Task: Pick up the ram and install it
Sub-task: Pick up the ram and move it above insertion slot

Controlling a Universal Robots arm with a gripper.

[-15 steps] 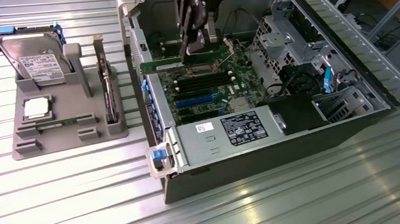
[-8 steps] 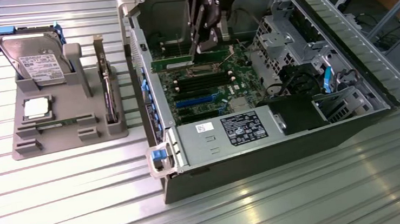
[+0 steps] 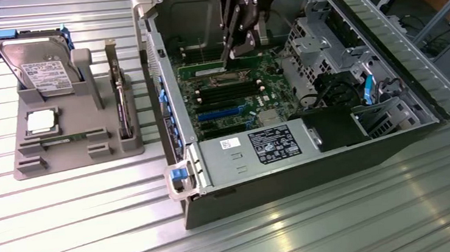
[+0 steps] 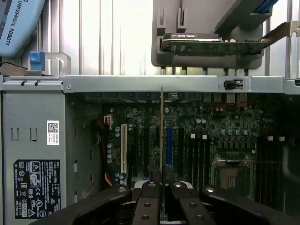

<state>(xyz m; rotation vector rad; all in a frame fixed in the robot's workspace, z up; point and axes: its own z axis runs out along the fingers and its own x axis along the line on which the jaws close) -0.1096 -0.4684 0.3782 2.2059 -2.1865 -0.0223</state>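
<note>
My gripper [image 3: 235,44] reaches down into the open computer case [image 3: 181,166], above the motherboard [image 3: 231,95]. It is shut on the ram [image 4: 161,131], which the wrist view shows edge-on as a thin upright strip between the fingers [image 4: 149,201]. In the exterior view the ram [image 3: 225,55] pokes out below the fingers, just over the processor socket area and the far end of the black slots [image 3: 224,93]. Whether its lower edge touches the board I cannot tell. From the wrist, the strip lines up between the white slot [image 4: 124,147] and the blue slot [image 4: 169,145].
A grey holder [image 3: 73,157] at the exterior view's left carries a hard drive [image 3: 36,63], a square silver processor [image 3: 42,120], an upright expansion card [image 3: 122,101] and a narrow green strip [image 3: 67,140]. The power supply [image 3: 268,146] and drive cage [image 3: 315,38] crowd the case interior.
</note>
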